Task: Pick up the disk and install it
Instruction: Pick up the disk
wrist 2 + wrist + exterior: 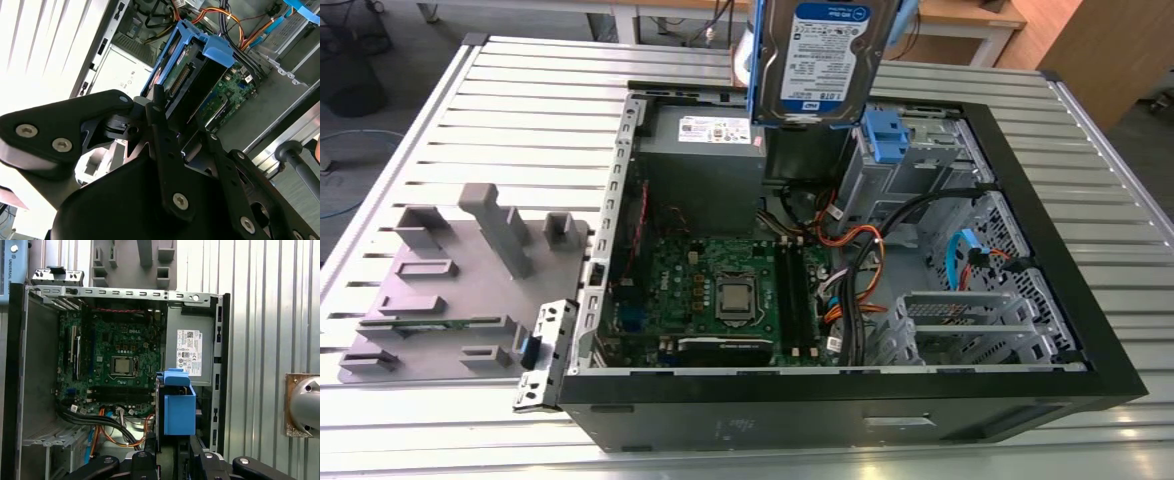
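Note:
The disk [817,60] hangs label-out above the far side of the open computer case [854,400], near the top edge of the exterior view. It is silver with a white-and-blue label and a blue bracket along its edges. In the second wrist view my gripper [177,125] is shut on the disk [200,65], one black finger [155,107] pressing each side. In the first wrist view the disk [179,407] shows edge-on in its blue bracket, above my gripper [172,460], over the gap between the motherboard and the power supply.
Inside the case lie a green motherboard [720,290], a grey power supply [700,150], a metal drive cage [914,165] with a blue clip [886,135], and cable bundles [854,260]. A grey fixture plate [454,280] sits on the slatted metal table at the exterior view's left.

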You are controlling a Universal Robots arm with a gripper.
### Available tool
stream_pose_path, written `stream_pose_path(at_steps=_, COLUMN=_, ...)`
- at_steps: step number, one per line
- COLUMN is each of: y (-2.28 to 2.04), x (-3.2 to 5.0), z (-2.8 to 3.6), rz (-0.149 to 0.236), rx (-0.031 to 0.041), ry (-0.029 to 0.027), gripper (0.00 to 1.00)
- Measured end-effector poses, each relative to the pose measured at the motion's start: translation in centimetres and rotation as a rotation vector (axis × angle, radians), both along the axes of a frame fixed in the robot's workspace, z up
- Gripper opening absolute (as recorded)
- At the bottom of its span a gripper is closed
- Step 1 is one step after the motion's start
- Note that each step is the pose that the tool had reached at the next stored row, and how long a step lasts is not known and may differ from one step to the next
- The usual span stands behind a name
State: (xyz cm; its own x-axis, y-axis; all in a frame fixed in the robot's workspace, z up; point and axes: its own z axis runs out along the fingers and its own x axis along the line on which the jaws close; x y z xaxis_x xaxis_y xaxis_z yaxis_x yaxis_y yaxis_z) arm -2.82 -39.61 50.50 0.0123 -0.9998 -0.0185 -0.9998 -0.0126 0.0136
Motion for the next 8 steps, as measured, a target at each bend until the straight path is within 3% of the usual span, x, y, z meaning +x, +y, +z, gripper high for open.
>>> stream_pose_path(at_steps=8, y=-0.18, x=0.00, z=0.00, rz=0.000, rx=-0.0035, ry=0.0000, gripper=0.35)
